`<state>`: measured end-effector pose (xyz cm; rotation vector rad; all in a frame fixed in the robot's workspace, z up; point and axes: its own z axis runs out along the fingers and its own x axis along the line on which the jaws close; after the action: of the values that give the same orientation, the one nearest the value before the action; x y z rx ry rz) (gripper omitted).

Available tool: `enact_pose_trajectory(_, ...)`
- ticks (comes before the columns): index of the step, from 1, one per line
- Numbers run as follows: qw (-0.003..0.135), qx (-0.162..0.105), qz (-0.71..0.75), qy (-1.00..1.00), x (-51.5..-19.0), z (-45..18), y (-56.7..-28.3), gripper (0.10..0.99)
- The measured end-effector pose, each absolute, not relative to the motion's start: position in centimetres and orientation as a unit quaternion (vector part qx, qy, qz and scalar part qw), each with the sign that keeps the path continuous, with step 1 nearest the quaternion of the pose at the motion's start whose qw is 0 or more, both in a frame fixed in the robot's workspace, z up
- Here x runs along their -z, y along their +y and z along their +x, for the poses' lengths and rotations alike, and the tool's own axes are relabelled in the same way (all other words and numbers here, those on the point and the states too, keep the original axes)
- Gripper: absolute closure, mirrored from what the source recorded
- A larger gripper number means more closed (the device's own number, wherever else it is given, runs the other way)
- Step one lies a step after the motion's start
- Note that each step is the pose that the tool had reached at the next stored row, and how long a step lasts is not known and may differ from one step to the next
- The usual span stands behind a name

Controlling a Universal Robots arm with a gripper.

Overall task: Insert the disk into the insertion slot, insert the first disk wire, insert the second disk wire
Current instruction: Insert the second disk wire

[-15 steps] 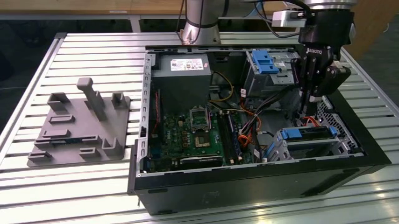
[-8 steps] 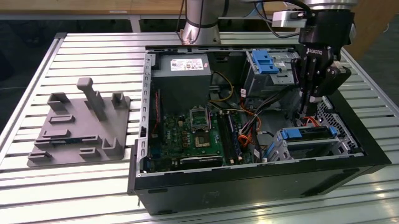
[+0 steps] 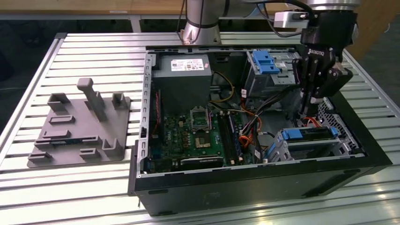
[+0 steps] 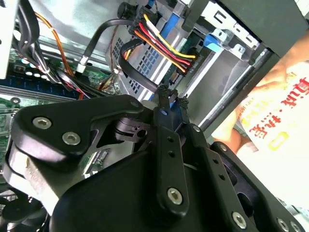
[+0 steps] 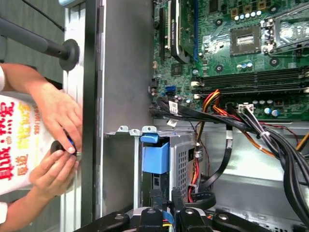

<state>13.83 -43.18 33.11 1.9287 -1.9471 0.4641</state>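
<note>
On the slatted metal counter (image 3: 81, 187), an open computer case (image 3: 250, 190) stands beside a grey fixture plate (image 3: 69, 140); wood panelling (image 3: 93, 5) runs behind. Inside, the end effector (image 3: 308, 108), fingers (image 4: 163, 94) nearly together, hangs just above the disk (image 3: 307, 134) seated in the insertion slot (image 3: 319, 150).

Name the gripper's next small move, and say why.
Probably a small push down: the disk sits in the insertion slot, and the gripper hangs right over the coloured wires at the disk's end, which may not be fully pushed home.
</note>
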Motion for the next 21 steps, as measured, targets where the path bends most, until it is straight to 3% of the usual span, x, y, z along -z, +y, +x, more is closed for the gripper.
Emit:
enact_pose_trajectory(10, 0.139, -0.123, 0.692, -0.698, -33.4, 13.8, -44.1, 0.890)
enact_pose_trajectory(21, 0.134, -0.116, 0.688, -0.704, -33.8, 14.0, -45.1, 0.890)
